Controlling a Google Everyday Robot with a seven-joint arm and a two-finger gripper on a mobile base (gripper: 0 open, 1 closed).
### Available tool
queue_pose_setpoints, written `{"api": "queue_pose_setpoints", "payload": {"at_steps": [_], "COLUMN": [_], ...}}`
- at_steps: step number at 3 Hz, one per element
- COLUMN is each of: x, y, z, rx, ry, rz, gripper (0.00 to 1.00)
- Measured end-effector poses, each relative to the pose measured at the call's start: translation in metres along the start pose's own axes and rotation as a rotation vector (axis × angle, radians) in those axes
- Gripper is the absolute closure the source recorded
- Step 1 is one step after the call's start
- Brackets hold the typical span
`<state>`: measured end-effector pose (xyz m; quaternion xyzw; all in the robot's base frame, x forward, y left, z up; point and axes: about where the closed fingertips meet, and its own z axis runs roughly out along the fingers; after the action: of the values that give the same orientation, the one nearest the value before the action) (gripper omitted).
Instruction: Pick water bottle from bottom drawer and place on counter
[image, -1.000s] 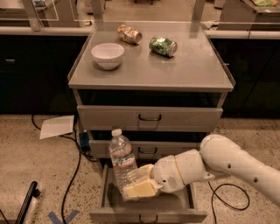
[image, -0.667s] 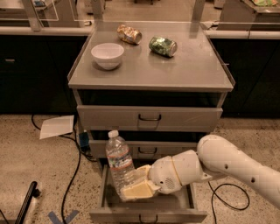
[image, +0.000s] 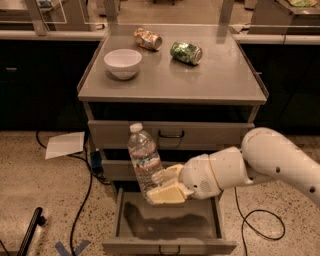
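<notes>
The water bottle (image: 144, 159), clear with a white cap, is held slightly tilted in front of the middle drawer. My gripper (image: 165, 186) is shut on the bottle's lower part, its pale fingers (image: 167, 194) wrapped around it, above the open bottom drawer (image: 170, 226), which looks empty inside. The white arm reaches in from the right. The counter (image: 200, 77), the cabinet's flat grey top, lies above and behind the bottle.
On the counter stand a white bowl (image: 122, 62), a tan-and-orange can (image: 148, 39) and a green can (image: 186, 52), both on their sides. The top drawer (image: 170, 134) is shut. A paper sheet (image: 66, 144) and cables (image: 85, 190) lie on the floor at left.
The bottle has risen in my gripper, from low over the drawer to level with the middle drawer, and shifted slightly right.
</notes>
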<state>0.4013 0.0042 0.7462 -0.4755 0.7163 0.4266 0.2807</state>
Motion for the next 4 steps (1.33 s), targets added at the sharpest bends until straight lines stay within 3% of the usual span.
{"api": "queue_pose_setpoints", "payload": {"at_steps": [1, 2, 4], "x": [-0.04, -0.077, -0.149], "y": [-0.023, -0.048, -0.089], "z": [-0.034, -0.06, -0.082], "rx": [0.066, 0.152, 0.308], "ry": [0.022, -0.013, -0.169], "rz": [-0.029, -0.05, -0.089], "gripper": [1.0, 1.0, 1.0]}}
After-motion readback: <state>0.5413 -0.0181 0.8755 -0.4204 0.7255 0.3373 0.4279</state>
